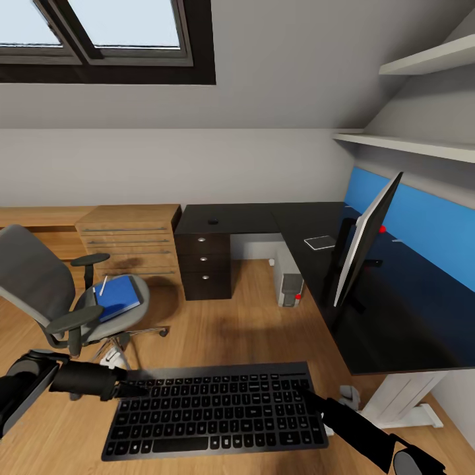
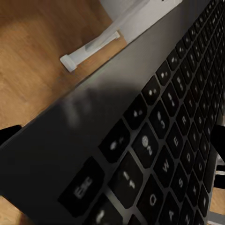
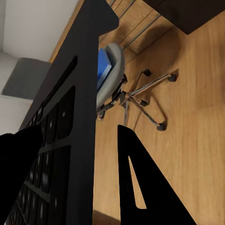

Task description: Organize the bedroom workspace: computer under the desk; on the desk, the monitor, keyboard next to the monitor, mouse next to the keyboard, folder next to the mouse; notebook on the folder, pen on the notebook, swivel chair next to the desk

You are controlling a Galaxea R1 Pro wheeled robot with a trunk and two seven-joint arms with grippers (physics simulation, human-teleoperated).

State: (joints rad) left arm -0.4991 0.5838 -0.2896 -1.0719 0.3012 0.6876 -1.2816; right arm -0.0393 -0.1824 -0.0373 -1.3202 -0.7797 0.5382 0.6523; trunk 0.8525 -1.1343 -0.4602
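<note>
The L-shaped desk (image 1: 290, 221) fills the right and middle of the head view, its glossy black top running along the blue back panel (image 1: 422, 224), with dark drawers (image 1: 206, 264) under its left end; its near right corner is cut off by the picture's edge. To the left of the drawers stands a light wooden chest (image 1: 132, 241). The swivel chair (image 1: 46, 290) stands on the wooden floor (image 1: 231, 323) at the left, well apart from the desk, its chrome base (image 3: 140, 101) clearer in the right wrist view. The monitor (image 1: 366, 241) stands on the desk seen nearly edge-on, so its screen is hard to read. The keyboard (image 1: 214, 409) is held level in the air above the floor, in front of the desk, between the two arms. The computer (image 1: 289, 280) stands under the desk, plainly visible below the desktop. The blue folder (image 1: 119, 297) lies on the chair seat, with a thin white stick (image 1: 102, 285) on it, too small to name. A small flat pale thing (image 1: 320, 242) lies on the desk left of the monitor, and a tiny dark blob (image 1: 212, 221), perhaps the mouse, sits above the drawers. The left gripper (image 1: 135, 389) meets the keyboard's left end, its fingers on either side of it. The right gripper (image 3: 70, 154) has one finger over the keys and the other out past the keyboard's edge, not clamped on it.
</note>
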